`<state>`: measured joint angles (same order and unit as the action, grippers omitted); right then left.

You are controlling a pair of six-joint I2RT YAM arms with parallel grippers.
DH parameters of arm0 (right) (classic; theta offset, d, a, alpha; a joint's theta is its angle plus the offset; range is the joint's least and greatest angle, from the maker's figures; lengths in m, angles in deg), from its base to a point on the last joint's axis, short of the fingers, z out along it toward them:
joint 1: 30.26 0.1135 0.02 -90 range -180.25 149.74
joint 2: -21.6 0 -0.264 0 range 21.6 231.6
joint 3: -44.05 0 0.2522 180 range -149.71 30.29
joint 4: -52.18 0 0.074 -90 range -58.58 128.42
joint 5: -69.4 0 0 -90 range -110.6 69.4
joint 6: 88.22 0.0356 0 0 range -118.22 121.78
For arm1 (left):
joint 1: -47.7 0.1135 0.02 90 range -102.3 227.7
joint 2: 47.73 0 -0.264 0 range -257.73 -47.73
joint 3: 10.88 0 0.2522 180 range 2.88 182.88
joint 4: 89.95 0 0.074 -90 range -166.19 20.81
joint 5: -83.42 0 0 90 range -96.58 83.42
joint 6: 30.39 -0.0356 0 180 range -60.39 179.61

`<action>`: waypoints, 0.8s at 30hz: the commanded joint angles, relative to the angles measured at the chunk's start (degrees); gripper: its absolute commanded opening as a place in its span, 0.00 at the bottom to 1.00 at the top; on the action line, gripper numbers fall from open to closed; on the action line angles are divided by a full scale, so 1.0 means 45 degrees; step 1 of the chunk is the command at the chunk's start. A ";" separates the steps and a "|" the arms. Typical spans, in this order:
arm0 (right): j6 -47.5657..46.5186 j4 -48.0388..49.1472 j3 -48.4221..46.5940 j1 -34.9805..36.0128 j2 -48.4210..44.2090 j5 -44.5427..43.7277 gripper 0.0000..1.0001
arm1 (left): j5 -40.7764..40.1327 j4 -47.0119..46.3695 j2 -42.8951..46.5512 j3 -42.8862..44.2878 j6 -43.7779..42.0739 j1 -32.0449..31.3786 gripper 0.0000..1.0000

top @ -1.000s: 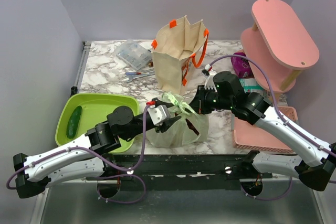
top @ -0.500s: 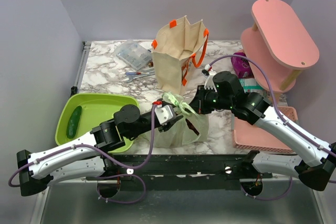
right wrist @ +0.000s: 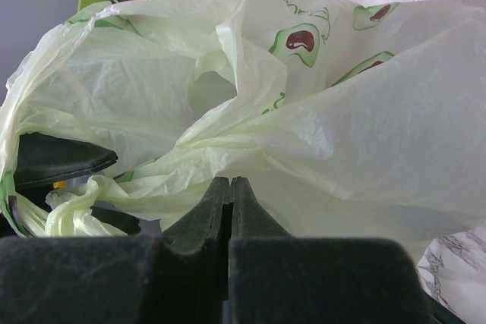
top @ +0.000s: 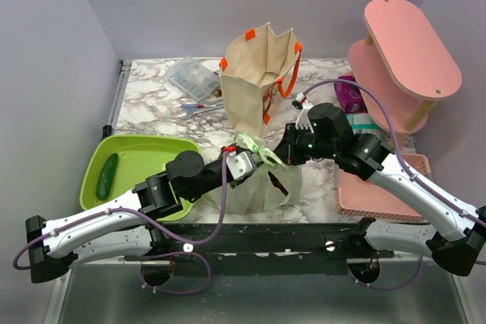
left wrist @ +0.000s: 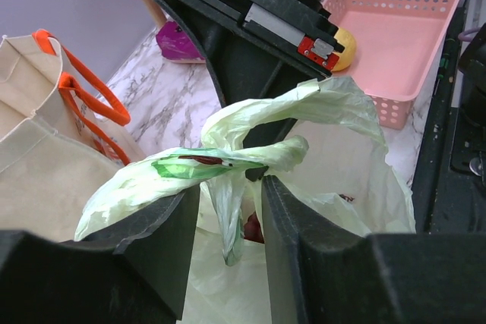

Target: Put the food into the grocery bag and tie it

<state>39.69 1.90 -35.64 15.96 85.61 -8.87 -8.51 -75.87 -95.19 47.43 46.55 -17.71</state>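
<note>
The light green grocery bag (top: 254,187) with avocado prints stands near the table's front edge, its handle loops bunched and crossed on top (left wrist: 228,161). My left gripper (left wrist: 230,195) is open at the bag's top (top: 249,165). A hanging strip of bag handle (left wrist: 226,218) lies between its jaws, not clamped. My right gripper (right wrist: 229,181) is shut on a fold of the bag's plastic (right wrist: 250,142), at the bag's upper right in the top view (top: 275,158). A dark red piece of food (left wrist: 252,229) shows inside the bag. The rest of the bag's contents are hidden.
A beige tote with orange handles (top: 258,73) stands behind the bag. A green tray (top: 152,158) with a cucumber (top: 107,175) lies to the left. A pink basket (top: 380,191) with a yellow lemon (left wrist: 345,47) and a pink shelf (top: 406,47) stand to the right.
My left gripper has moved right, up to the bag's top, and now straddles a handle strip. The right gripper has stayed shut on the bag.
</note>
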 commanded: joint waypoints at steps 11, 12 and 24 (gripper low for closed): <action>-0.0025 0.0100 0.0003 0.0016 -0.0005 0.0387 0.01 | -0.0542 -0.0690 -0.0540 0.0247 -0.0361 -0.0085 0.31; -0.0026 0.0099 0.0021 0.0012 -0.0006 0.0404 0.01 | -0.0547 -0.0725 -0.0582 0.0277 -0.0350 -0.0078 0.32; 0.0024 0.0204 0.0193 0.0003 -0.0116 0.0470 0.01 | -0.0561 -0.1701 -0.1234 0.0586 0.0151 -0.0075 0.27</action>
<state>39.71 1.93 -35.62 15.96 85.61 -8.09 -10.42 -79.41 -100.11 47.98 45.74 -17.71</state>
